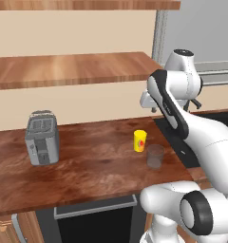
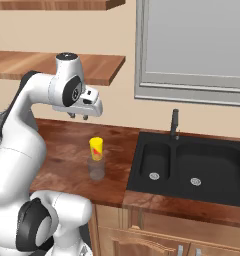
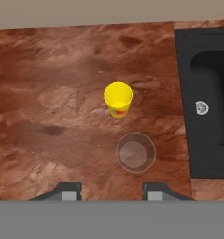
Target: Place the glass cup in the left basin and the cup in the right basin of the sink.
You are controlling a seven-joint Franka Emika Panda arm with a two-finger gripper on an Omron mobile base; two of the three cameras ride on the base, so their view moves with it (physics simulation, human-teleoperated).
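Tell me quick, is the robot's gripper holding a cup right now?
Gripper: open and holding nothing, up above the counter; the glass cup and the yellow cup both stand free on the counter below it.

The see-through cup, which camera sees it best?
The hand view: it looks straight down into the glass cup, showing its whole round rim. The left base view shows its side faintly; in the right base view it stands just in front of the yellow cup.
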